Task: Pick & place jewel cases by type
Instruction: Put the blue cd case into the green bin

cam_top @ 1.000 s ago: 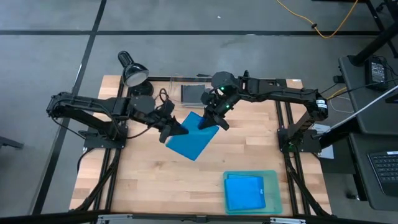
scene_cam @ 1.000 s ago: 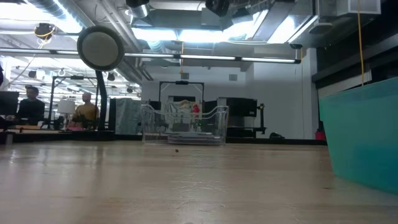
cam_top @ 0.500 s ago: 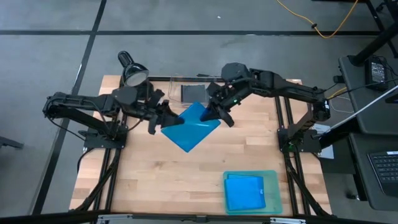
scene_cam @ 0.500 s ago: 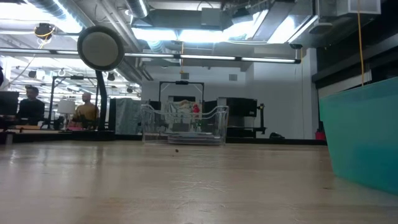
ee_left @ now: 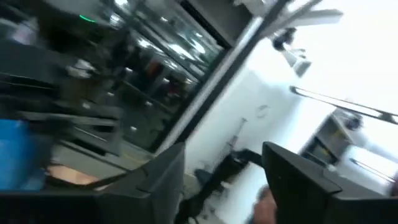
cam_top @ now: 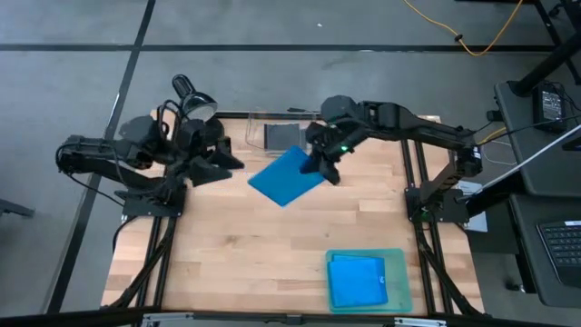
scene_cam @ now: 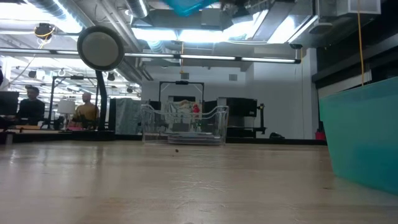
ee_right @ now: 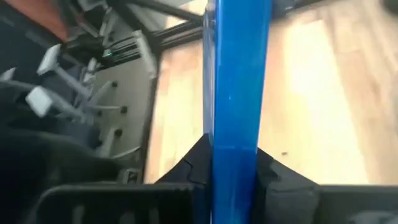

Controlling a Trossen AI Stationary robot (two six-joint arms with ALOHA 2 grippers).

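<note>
A translucent blue jewel case (cam_top: 284,176) hangs in the air over the table's middle, with my right gripper (cam_top: 319,164) shut on it. In the low view its lowest part (scene_cam: 186,5) shows at the top edge. My left gripper (cam_top: 232,161) stands apart from the case, toward the table's left, open (ee_left: 224,177) with nothing between its fingers. More blue cases (cam_top: 357,282) lie flat in the teal tray (cam_top: 397,259). A grey case (cam_top: 282,136) lies in the clear bin (cam_top: 256,116). My right gripper pinches the blue case between its two fingers at the right-hand edge (ee_right: 235,158), one finger (ee_right: 194,163) on each flat face. The fingers come from the table's right side, slanting down. The case is lifted clear of the table and tilted.
A desk lamp (cam_top: 193,105) stands at the far left corner, beside my left arm. The clear bin (scene_cam: 183,124) sits at the far edge, the teal tray (scene_cam: 364,134) at the near right. Bare wood (cam_top: 245,254) lies between them.
My left gripper has let go of the blue case and drawn back toward the table's left edge. The case, held by both grippers a second ago, now hangs from my right gripper alone and has shifted a little toward the far edge.
</note>
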